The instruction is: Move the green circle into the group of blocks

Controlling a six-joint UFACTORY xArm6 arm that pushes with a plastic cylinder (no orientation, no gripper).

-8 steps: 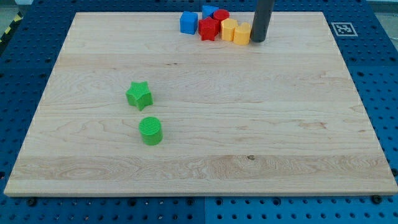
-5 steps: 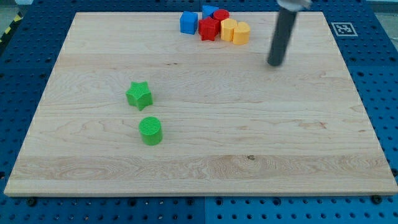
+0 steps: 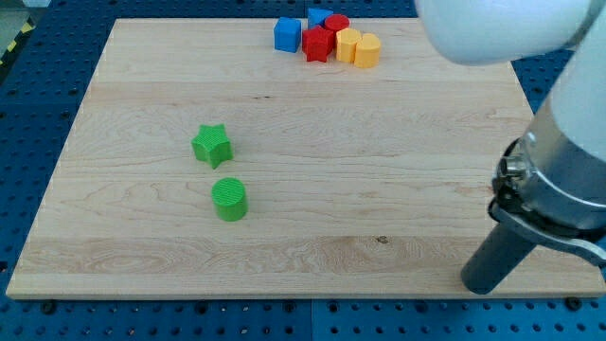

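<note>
The green circle [image 3: 229, 200] sits on the wooden board at the lower left of centre. A green star [image 3: 212, 145] lies just above it. The group of blocks is at the view's top: a blue cube [image 3: 287, 35], a blue block [image 3: 318, 17], a red star [image 3: 318, 44], a red circle [image 3: 337, 24], and two yellow blocks [image 3: 347, 44] [image 3: 367, 51]. My tip [image 3: 478, 284] is at the board's lower right, far to the right of the green circle and far below the group.
The white arm body [image 3: 559, 123] fills the view's right side and covers the board's right edge and top right corner. Blue perforated table [image 3: 38, 76] surrounds the wooden board [image 3: 312, 189].
My tip has moved from beside the yellow block at the top down to the board's lower right. The arm now looms large on the right. No block has moved.
</note>
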